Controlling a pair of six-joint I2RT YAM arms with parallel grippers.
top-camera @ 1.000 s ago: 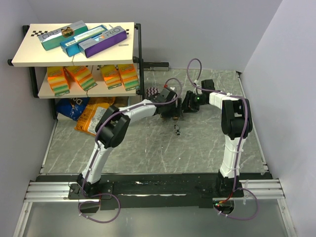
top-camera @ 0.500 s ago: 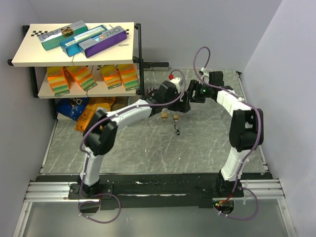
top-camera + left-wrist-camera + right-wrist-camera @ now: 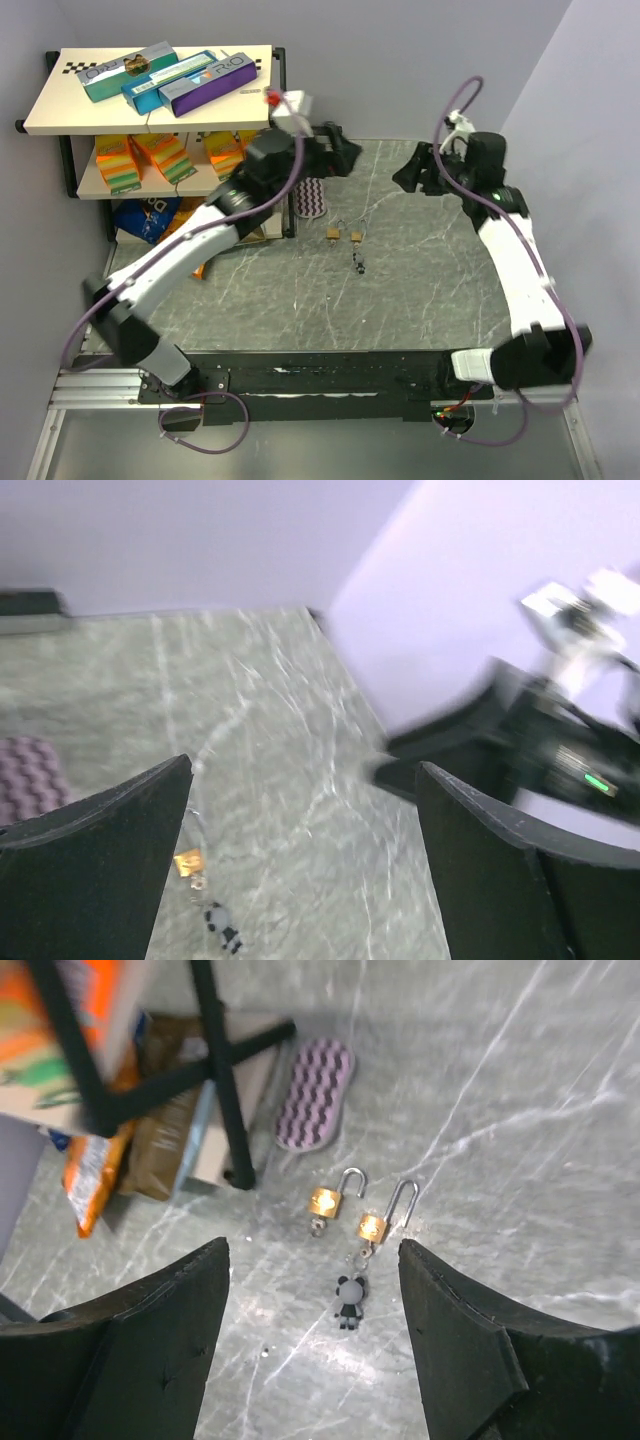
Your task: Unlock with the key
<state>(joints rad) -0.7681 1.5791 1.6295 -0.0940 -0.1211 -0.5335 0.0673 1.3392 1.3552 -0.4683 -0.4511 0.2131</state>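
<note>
Left gripper [image 3: 305,770] was released, empty; right gripper [image 3: 312,1260] was released, empty; key [image 3: 348,1298] lay on table [image 3: 520,1110] beneath right gripper, between its fingers, just beside padlocks [image 3: 323,1200].

The tabletop [image 3: 420,300] is lit softly and evenly, with only faint shadows cast; the top view is rendered sharp except for the moving arms, the left wrist view is smeared by motion, and the shelf frame [image 3: 215,1070] is blurred in the right wrist view.

Purple wavy pad [image 3: 315,1095], shelf [image 3: 60,105] of boxes [image 3: 165,75], snack bags [image 3: 165,235]
</note>
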